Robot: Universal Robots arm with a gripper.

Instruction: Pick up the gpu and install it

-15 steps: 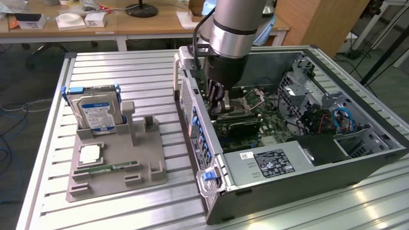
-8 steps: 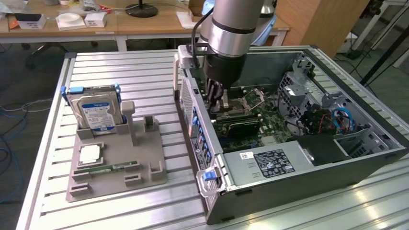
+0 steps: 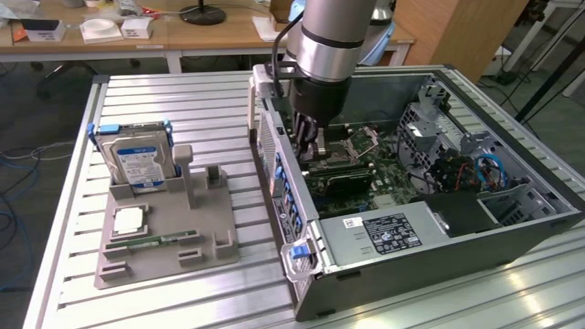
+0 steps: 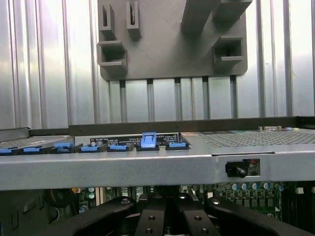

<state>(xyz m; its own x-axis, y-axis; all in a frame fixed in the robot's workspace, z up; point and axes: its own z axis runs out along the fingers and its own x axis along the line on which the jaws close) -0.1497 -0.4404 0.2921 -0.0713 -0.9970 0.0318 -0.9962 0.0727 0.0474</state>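
In the exterior view, you had the gripper point(image 3: 313, 145) lowered inside the open computer case point(image 3: 512, 236), over the motherboard point(image 3: 366, 147), fingers drawn narrow together. A dark flat card with a green edge point(image 3: 346, 180), judged to be the gpu, lay just below the fingertips; you could not tell whether it was gripped. The fixture point(image 3: 160, 240) on the table carried no gpu.

In the wrist view, the gripper point(image 4: 165, 219) sat closed below the case wall point(image 4: 147, 167). The step was judged to be installation; your next move called for confirming the card was aligned with its slot.
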